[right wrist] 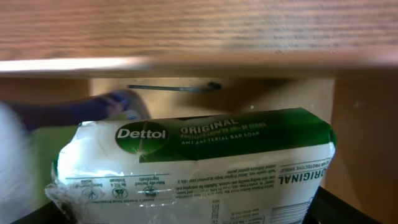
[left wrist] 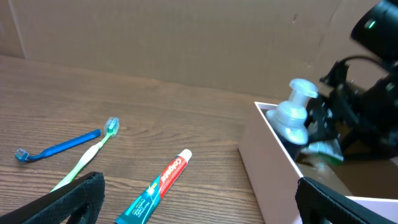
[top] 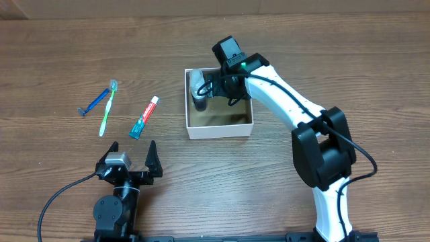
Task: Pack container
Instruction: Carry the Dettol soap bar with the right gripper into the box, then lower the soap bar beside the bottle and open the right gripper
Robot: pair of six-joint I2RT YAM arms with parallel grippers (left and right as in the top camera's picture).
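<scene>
I'm pinching the soap bar (right wrist: 193,162) in my right gripper (top: 216,86), low inside the container (top: 218,129) — its long side lying across my jaws, the pump bottle (top: 197,84) just beside it. My left gripper (top: 132,156) is sitting spread, well apart — the right arm is nearer.

Even bright light, soft shadows; container (top: 219,130) floor dim; right-wrist left edge blurred.
</scene>
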